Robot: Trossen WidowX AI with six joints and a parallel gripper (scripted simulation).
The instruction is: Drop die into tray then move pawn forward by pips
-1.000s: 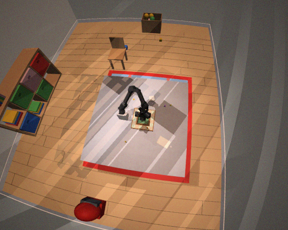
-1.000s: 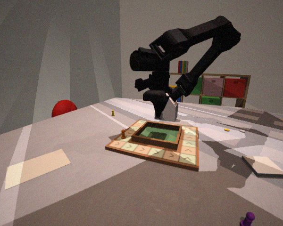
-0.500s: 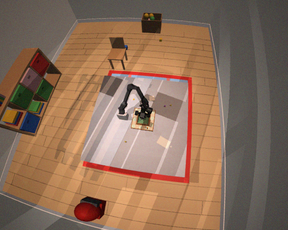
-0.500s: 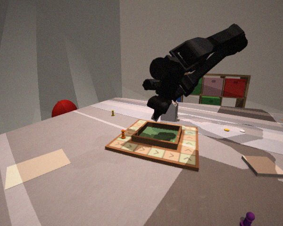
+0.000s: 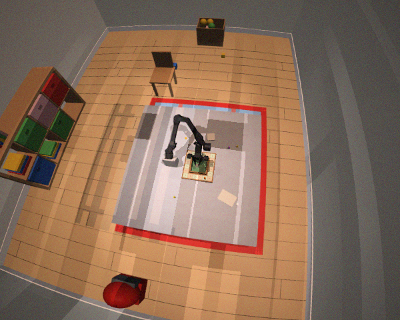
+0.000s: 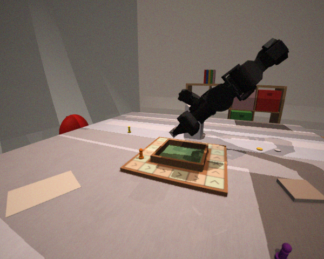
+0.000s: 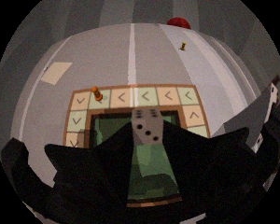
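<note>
My gripper (image 5: 197, 163) (image 6: 173, 133) (image 7: 147, 125) is shut on the grey-white die (image 6: 171, 132) (image 7: 147, 128), with dark pips; three show on the face toward the wrist camera. The gripper is tilted and holds the die in the air above the back part of the board, near the tray's rim. The board (image 5: 211, 169) (image 6: 156, 174) (image 7: 145, 96) has arrowed squares around the brown-walled dice tray (image 6: 176, 163) (image 7: 154, 161), whose green floor shows no die. The orange pawn (image 5: 205, 178) (image 6: 141, 154) (image 7: 97, 94) stands upright on a green square beside a corner square.
A beige card (image 5: 227, 197) (image 6: 42, 192) (image 7: 57, 73) and a flat tile (image 5: 211, 137) (image 6: 301, 190) lie off the board. A yellow pawn (image 5: 174, 197) (image 6: 129, 129) (image 7: 183, 46), a purple pawn (image 5: 229, 147) (image 6: 284, 251) and a yellow disc (image 5: 185, 138) (image 6: 259, 148) are farther out.
</note>
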